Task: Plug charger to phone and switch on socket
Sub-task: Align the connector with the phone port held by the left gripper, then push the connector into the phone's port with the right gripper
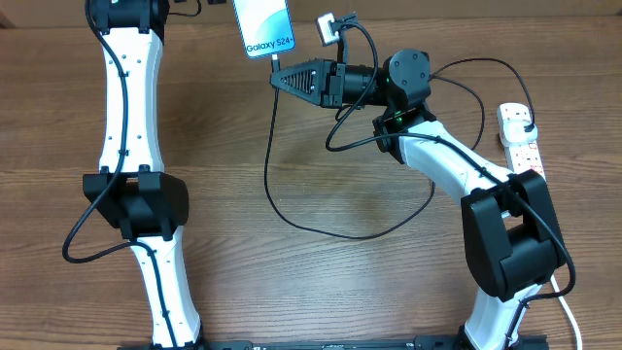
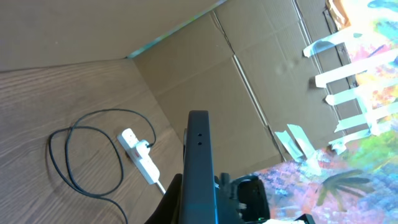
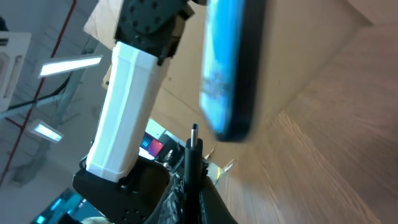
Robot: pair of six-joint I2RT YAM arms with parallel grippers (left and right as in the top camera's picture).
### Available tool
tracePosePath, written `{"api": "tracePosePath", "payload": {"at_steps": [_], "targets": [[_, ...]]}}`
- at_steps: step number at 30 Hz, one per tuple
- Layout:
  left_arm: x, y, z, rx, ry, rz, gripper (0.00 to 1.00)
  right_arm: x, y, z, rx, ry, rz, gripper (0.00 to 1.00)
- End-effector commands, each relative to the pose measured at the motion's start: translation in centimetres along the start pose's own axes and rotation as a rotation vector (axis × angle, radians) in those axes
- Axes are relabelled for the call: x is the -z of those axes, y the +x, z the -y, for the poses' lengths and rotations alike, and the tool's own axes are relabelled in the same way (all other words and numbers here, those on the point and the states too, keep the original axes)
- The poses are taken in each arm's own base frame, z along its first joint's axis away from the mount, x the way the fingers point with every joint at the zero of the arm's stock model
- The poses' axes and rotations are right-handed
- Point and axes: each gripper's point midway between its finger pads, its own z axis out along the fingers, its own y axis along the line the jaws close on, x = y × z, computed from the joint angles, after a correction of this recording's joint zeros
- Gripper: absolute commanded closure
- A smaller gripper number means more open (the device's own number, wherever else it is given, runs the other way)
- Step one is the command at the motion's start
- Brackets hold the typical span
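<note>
Overhead, the left fingers clamp the Galaxy S24+ phone, held up at the far edge of the wooden table. Just in front of it, the right fingers pinch the charger by its connector tip, near the phone's end with a gap between. Its black cable loops rightward to the white socket, plug seated.

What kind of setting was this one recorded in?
Probably an indoor lab or workshop bench: a wood-grain table fenced with cardboard panels, and ceiling strip lights beyond.
</note>
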Motion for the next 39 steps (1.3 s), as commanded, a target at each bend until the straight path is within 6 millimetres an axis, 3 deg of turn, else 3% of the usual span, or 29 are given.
{"api": "tracePosePath", "payload": {"at_steps": [1,39], "targets": [[0.4,-0.1,0.1,0.025,0.007,-0.002,0.96,0.0,-0.8,-1.0,0.008,-0.007,0.014,0.96],[-1.0,0.8,0.9,0.033,0.038,-0.045,0.96,0.1,-1.1,-0.9,0.008,-0.002,0.033,0.96]]}}
